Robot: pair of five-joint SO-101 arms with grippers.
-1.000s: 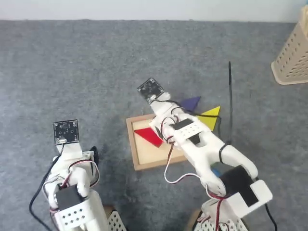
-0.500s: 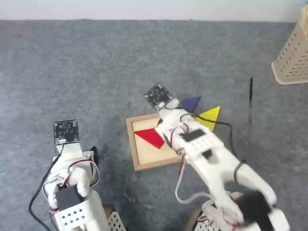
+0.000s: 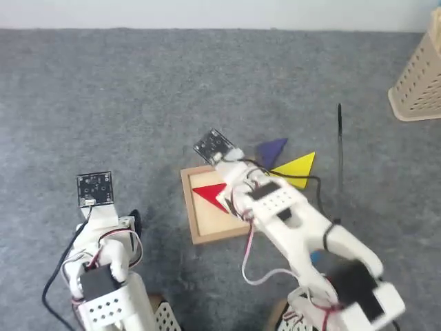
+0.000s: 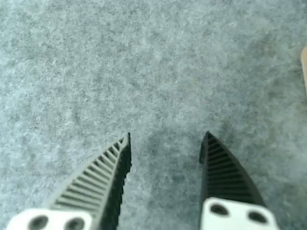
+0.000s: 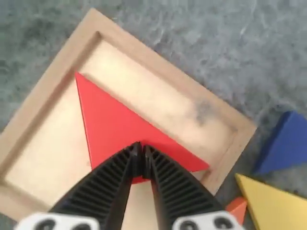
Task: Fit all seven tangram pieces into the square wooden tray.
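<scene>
The square wooden tray (image 5: 57,57) lies on grey carpet, and a large red triangle (image 5: 110,120) rests flat inside it. My right gripper (image 5: 139,145) is shut, its tips pressed together just over the red triangle's edge with nothing between them. In the high view the right arm (image 3: 275,203) reaches over the tray (image 3: 189,214) and hides part of the red triangle (image 3: 209,194). Outside the tray, beside its far right corner, lie a blue triangle (image 3: 273,147) and a yellow triangle (image 3: 298,167); a small orange piece (image 5: 236,207) lies beside the yellow one. My left gripper (image 4: 167,136) hangs open over bare carpet.
A beige slotted basket (image 3: 420,76) stands at the far right edge. A black strip sticks out from the right arm to the right of the pieces. The left arm (image 3: 103,262) sits near the front left, away from the tray.
The right arm swung a little right, then back left over the tray, and the red triangle stayed where it was. The left arm stayed still.
</scene>
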